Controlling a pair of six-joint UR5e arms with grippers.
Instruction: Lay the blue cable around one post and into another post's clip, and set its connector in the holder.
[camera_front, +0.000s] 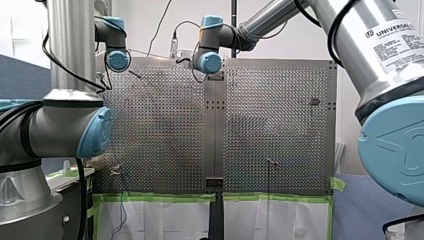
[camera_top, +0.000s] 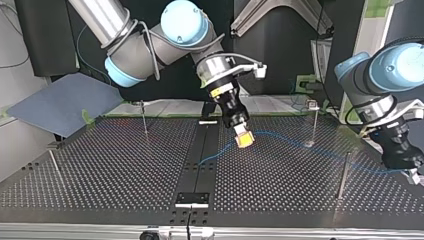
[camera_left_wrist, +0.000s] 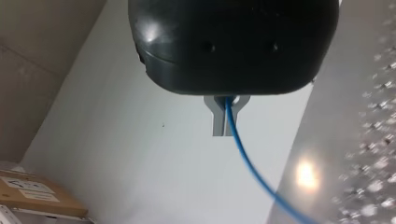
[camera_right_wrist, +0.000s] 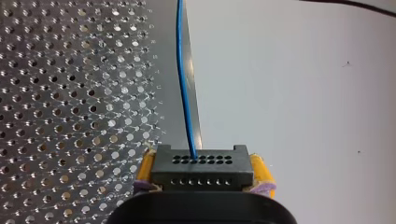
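In the right wrist view my right gripper is shut on a black connector block, gripped between its yellow pads. The blue cable leaves the block straight ahead. In the top view that gripper hangs well above the plate near the centre strip. The cable runs across the plate, past the foot of a thin post, to my left gripper at the right edge. In the left wrist view the metal fingers of my left gripper are shut on the cable.
Thin posts stand on the perforated plate: one at the back left, one at the left edge, one near my left gripper. A black bracket sits on the centre strip at the near edge.
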